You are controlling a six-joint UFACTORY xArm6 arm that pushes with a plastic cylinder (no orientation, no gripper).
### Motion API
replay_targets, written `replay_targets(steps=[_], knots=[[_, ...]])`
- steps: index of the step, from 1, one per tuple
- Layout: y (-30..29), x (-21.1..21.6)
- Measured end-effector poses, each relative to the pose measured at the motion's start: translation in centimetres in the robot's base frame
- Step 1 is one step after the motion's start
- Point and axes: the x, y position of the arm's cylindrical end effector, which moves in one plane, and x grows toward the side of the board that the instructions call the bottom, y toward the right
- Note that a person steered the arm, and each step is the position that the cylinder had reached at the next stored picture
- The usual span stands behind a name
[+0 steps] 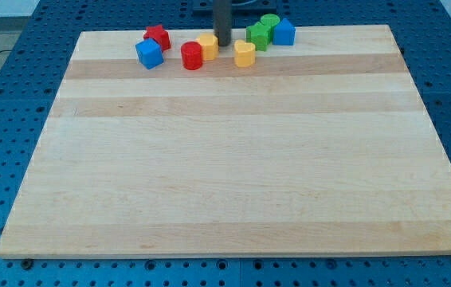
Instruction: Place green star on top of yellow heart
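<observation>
Apparently the task is unfinished: the green star [257,35] sits just up and right of the yellow heart [245,53] near the surface's [225,159] top edge, seemingly apart. The arm's tip [222,41] stands between heart and yellow block [207,45]. No jaws exist here.

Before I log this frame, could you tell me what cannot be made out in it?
- Camera view: the rod's upper part is cut off by the top edge; only my tip shows, between the yellow block and the yellow heart.
- Green cylinder: partly hidden behind the green star.
- Red block: small, shape unclear.
</observation>
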Motion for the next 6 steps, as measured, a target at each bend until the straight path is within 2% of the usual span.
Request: replay_targets(steps=[1, 2, 3, 4, 5, 6], knots=[[-2.1, -1.7], [-0.8, -1.5], [7.9, -1.5], [13.2, -1.0], [13.2, 3.0], [12.1, 2.6]])
